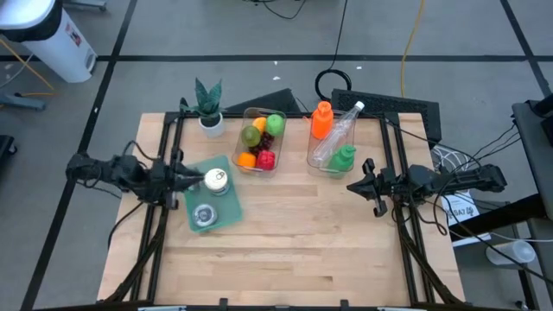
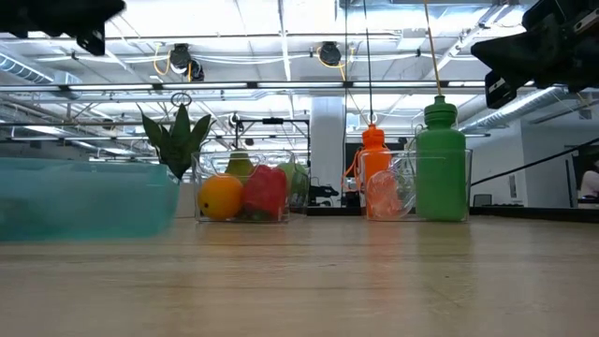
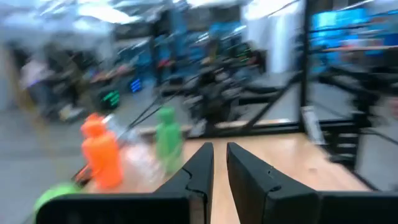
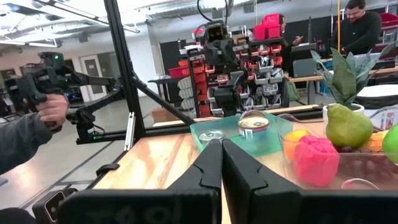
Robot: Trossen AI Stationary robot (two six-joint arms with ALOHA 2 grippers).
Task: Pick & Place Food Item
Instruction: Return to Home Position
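Wooden table point(image 1: 294, 242) on grey floor point(image 1: 216, 26) crossed by dark tape lines point(image 1: 259, 58); beyond table: white column point(image 2: 328, 131), ceiling strip lights point(image 2: 271, 19), racks of red bins point(image 4: 270, 28).

A small green spiky-leaved plant in a white pot point(image 1: 209, 108) stands at the far left corner of the pale wooden worktop point(image 1: 294, 242). Beyond the far edge lie a coiled black cable point(image 1: 318, 85) and a thin yellow cable point(image 1: 413, 30); a white cylindrical container point(image 1: 54, 39) stands well off the far left corner.
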